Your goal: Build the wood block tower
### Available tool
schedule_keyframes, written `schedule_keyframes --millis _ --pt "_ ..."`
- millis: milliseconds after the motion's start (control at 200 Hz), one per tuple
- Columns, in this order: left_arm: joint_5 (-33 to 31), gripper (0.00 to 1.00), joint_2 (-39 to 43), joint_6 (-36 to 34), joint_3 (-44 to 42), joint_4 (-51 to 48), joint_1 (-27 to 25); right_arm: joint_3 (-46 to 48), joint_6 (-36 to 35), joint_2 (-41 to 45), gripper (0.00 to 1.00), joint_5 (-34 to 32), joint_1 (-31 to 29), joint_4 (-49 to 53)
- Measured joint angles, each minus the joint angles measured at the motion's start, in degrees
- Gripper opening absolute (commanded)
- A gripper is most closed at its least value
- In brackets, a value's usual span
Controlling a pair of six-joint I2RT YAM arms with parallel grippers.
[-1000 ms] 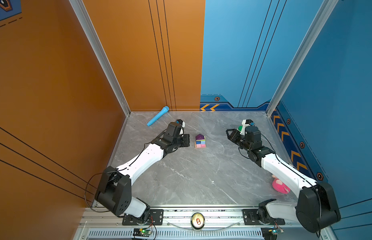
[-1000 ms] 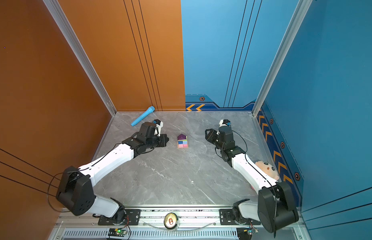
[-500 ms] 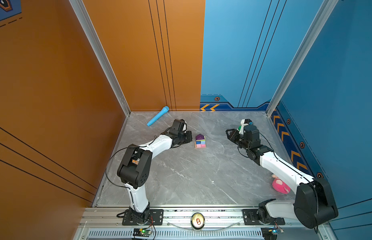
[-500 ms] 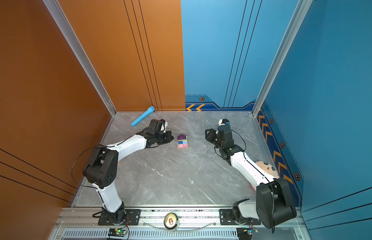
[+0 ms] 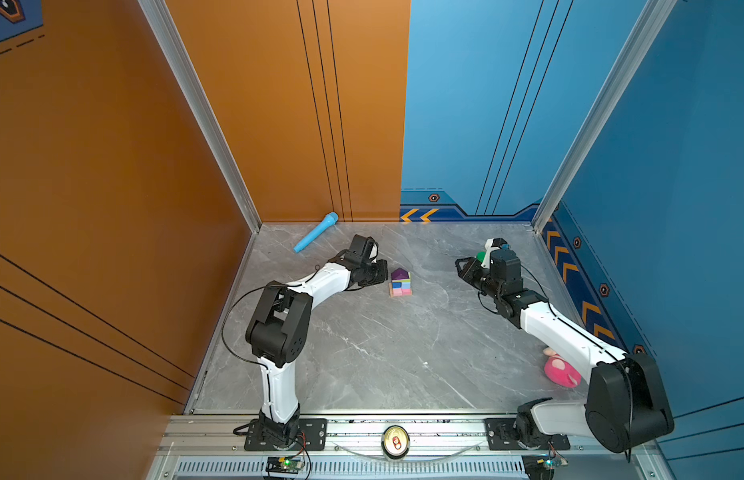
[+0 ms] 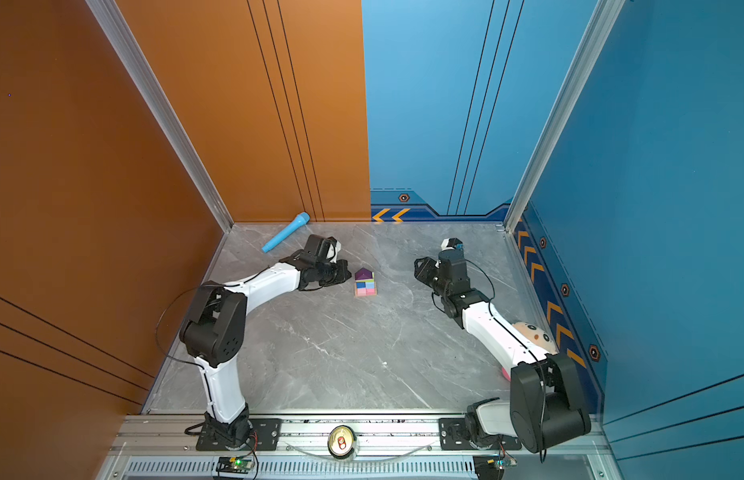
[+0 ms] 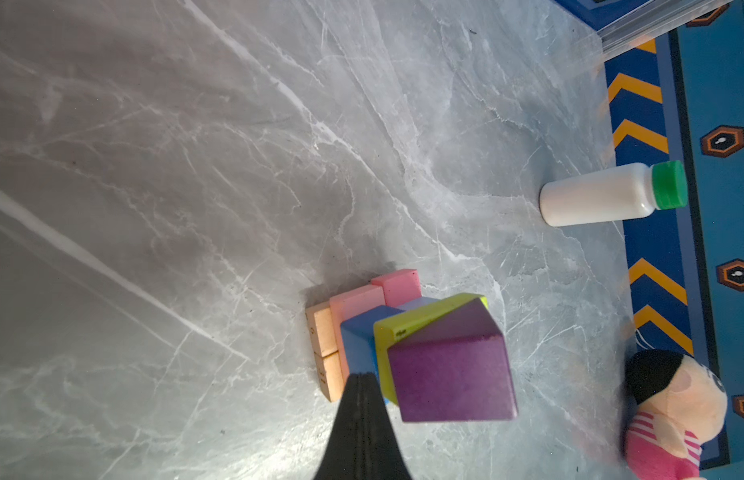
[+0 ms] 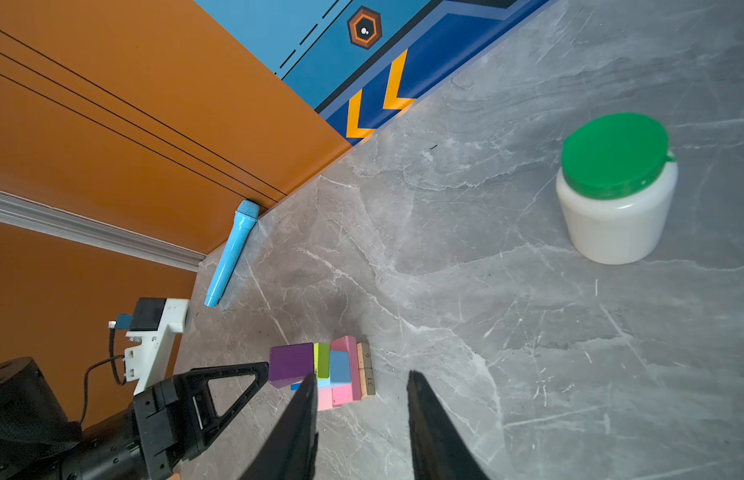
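Fully closed left end effector [image 7: 360,388], empty

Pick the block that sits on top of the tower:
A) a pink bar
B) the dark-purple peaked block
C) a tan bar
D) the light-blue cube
B: the dark-purple peaked block crowns the tower, resting on the lime-green bar.

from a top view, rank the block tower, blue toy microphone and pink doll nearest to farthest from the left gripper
From the left gripper, in a top view:
1. block tower: right beside the gripper's tip, toward the middle.
2. blue toy microphone: farther back, by the orange wall.
3. pink doll: far across on the right side, beside the right arm.
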State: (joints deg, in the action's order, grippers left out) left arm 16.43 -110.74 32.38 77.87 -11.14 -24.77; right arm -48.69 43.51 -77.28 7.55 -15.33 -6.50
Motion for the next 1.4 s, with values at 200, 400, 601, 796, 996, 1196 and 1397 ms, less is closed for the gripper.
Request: schedule_keyframes --millis 200,400,601,796,996,1196,1397 --pt "0.1 0.00 -1.4 -0.2 1.9 -1.2 -0.4 0.0 0.0 0.0 0.38 0.2 0.2 0.0" --pt "0.2 0.00 -2.2 -0.9 3.1 -1.7 -0.6 0.0 0.0 0.0 0.38 0.2 0.8 0.0" --pt "0.2 0.00 -2.8 -1.1 3.7 -2.5 -0.8 0.0 0.0 0.0 0.38 0.2 0.8 0.0" --pt "0.2 0.00 -3.5 -1.5 4.6 -2.8 -0.9 0.0 0.0 0.0 0.38 0.3 0.9 0.0" --pt "0.2 0.00 -3.6 -1.5 5.0 -3.9 -0.9 0.0 0.0 0.0 0.38 0.4 1.1 0.0" --pt "0.2 0.00 -3.9 -1.7 5.6 -4.4 -0.9 0.0 0.0 0.0 0.38 0.5 1.1 0.0" --pt "0.1 0.00 -3.9 -2.6 6.2 -5.4 -1.2 0.0 0.0 0.0 0.38 1.3 1.2 0.0"
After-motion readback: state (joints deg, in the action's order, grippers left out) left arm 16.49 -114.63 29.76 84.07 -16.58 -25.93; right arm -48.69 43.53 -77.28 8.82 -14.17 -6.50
